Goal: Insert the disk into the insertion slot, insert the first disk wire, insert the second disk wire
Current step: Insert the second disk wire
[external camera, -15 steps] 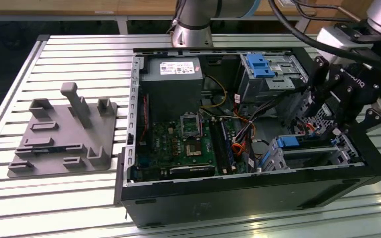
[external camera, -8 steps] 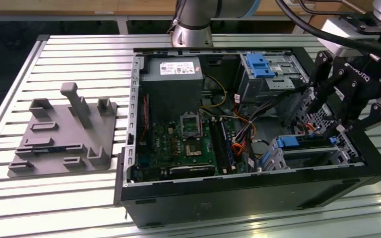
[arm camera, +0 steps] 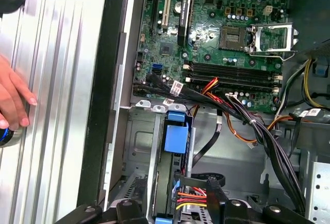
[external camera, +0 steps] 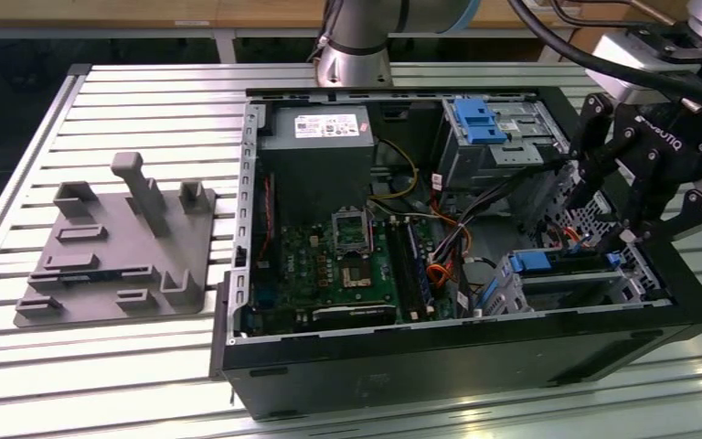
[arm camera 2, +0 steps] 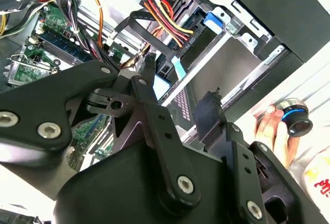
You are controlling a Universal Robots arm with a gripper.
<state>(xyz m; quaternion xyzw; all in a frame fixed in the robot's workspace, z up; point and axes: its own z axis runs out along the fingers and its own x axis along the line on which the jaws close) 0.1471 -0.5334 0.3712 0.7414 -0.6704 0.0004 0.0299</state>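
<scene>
Black and angular, the gripper hangs over the open computer case at the exterior view's right, fingers pointing down above the insertion slot in the case's near right corner. Those fingers are spread. The disk sits in the slot, its blue carrier showing, with a bundle of red, yellow and black wires just beside it near the gripper. A person's hand rests on the slatted metal table just outside the case wall.
</scene>
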